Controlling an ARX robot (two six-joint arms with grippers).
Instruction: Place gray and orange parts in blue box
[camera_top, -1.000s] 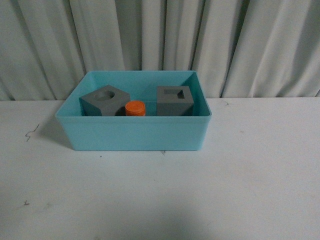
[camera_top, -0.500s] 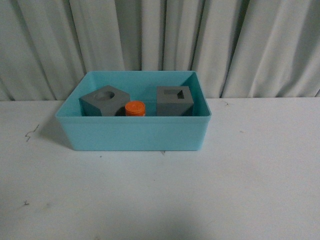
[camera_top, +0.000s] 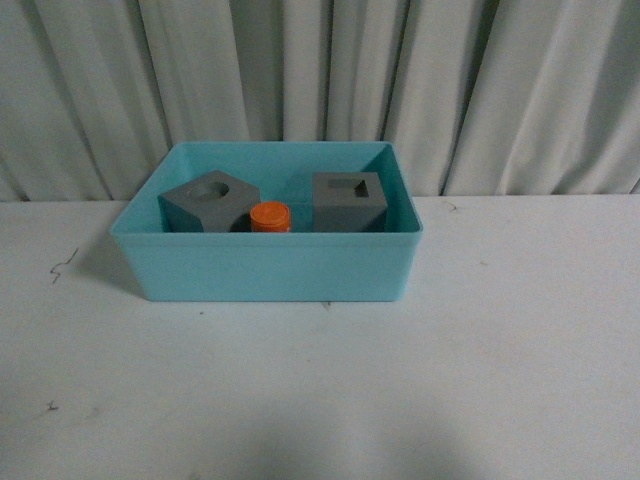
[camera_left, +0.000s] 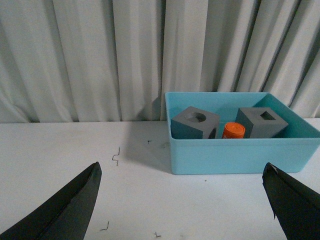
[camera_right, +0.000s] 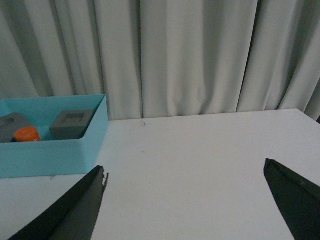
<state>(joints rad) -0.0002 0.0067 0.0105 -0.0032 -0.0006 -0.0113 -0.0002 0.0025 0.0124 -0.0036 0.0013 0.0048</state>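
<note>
All three parts sit in the blue box, both my grippers empty and clear of it

Front view: round-recess gray cube (camera_top: 210, 201), orange cylinder (camera_top: 270, 217) and square-recess gray cube (camera_top: 350, 200) are inside the blue box (camera_top: 270, 268), cylinder between the cubes; looks done to me, no arm in frame, bare white table (camera_top: 330, 390) on every side. Left wrist view: left gripper (camera_left: 182, 200) jaws spread wide, nothing between them; box lies ahead of the jaws, toward the right-hand finger, well apart, open table in the gap. Right wrist view: right gripper (camera_right: 185, 200) also wide open and empty; box sits ahead, outside the left-hand finger, plenty of room to retract
</note>
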